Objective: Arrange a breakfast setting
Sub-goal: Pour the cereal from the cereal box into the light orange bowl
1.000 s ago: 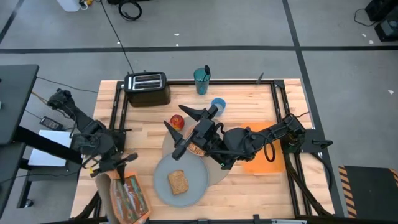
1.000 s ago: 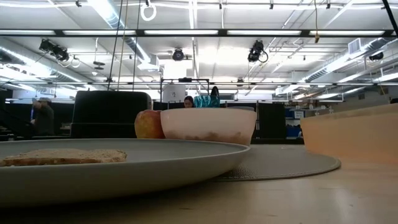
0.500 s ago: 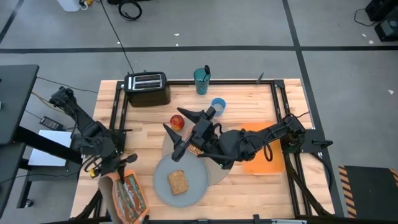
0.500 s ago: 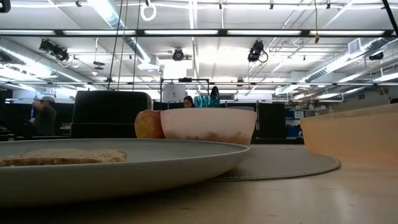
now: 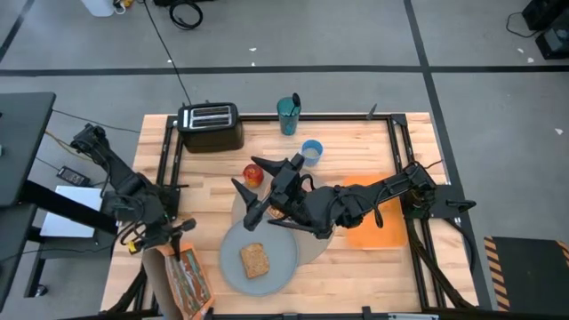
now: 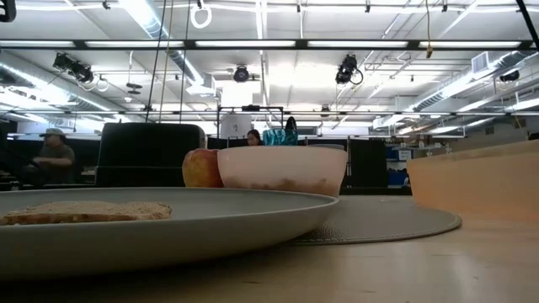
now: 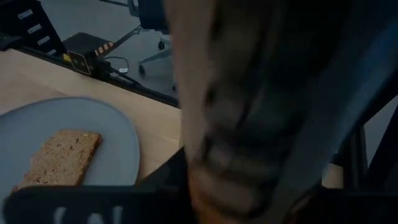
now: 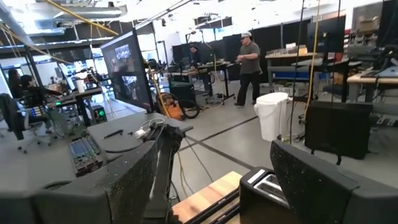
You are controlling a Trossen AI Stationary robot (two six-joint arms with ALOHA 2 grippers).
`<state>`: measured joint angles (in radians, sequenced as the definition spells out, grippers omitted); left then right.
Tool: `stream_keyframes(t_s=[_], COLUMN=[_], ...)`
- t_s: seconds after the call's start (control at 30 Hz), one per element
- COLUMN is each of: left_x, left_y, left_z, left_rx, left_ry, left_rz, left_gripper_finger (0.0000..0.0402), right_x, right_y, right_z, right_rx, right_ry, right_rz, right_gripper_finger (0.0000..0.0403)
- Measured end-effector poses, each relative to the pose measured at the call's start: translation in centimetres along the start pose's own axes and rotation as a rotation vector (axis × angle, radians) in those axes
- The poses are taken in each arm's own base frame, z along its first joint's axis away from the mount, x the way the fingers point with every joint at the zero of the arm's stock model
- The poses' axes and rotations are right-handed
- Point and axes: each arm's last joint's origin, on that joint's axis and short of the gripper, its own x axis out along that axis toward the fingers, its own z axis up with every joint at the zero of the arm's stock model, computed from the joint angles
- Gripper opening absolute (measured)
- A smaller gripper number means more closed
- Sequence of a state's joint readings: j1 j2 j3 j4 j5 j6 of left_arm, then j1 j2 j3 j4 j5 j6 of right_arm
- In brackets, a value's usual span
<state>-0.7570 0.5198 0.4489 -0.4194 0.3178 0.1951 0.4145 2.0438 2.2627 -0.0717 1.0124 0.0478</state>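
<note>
The grey plate (image 5: 284,258) with the toast slice (image 5: 255,260) lies on the round placemat (image 5: 311,249). The pink bowl (image 6: 282,168) with cereal stands behind it, mostly hidden under my right arm in the high view. The red apple (image 5: 253,174) rests on the table beside the bowl, the light-blue cup (image 5: 312,151) farther back. My right gripper (image 5: 249,176) is open and empty, raised above the apple and bowl. My left gripper (image 5: 169,236) is opening on a cereal box (image 5: 180,283) at the near left corner. The dark spoon stands in the teal cup. My left gripper is letting go of the cereal box at its upper end (image 5: 171,256), the fingers coming from the table's far left side. The box reaches from the gripper toward the near edge. In the left wrist view the box (image 7: 261,106) is a blur close to the camera, hiding the place of contact.
A black toaster (image 5: 211,124) and a teal cup (image 5: 288,116) stand at the far edge. An orange mat (image 5: 378,227) lies under my right arm. People stand in the room beyond the table.
My right gripper has come down a little, still open and raised. My left gripper has shifted the cereal box slightly toward the left edge, and the box has turned so that less of its face shows from above.
</note>
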Motion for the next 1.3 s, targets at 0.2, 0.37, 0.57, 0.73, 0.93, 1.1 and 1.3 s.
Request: stream_keyframes(t_s=[0.2,0.37,0.57,0.73,0.93,1.1,1.3], left_x=[-1.0,-2.9,-5.0,-6.6,-7.9,-7.7,-6.6], left_y=[-0.1,-0.4,-0.6,-0.8,-1.0,-0.9,-0.6], left_z=[1.1,3.2,5.3,7.1,8.4,8.2,7.0], left_rx=[0.01,0.022,0.031,0.052,0.071,0.056,0.002], left_ry=[-0.029,-0.044,-0.068,-0.131,-0.181,-0.162,-0.107], left_rz=[0.001,0.002,0.006,0.019,0.046,0.061,0.092], left_gripper_finger=[0.0166,0.0195,0.0201,0.0201,0.0201,0.0201,0.0202], right_x=[0.0,0.0,0.0,0.0,0.0,0.0,0.0], right_y=[0.0,0.0,0.0,0.1,0.1,0.1,0.1], right_z=[-0.1,-0.1,-0.1,0.0,0.0,0.0,-0.1], right_rx=[0.026,0.027,0.034,0.033,0.033,0.031,0.026], right_ry=[0.004,0.004,0.005,0.006,0.007,0.007,0.011], right_rz=[0.004,0.011,0.015,0.033,0.05,0.051,0.064], right_gripper_finger=[0.032,0.032,0.032,0.032,0.032,0.032,0.032])
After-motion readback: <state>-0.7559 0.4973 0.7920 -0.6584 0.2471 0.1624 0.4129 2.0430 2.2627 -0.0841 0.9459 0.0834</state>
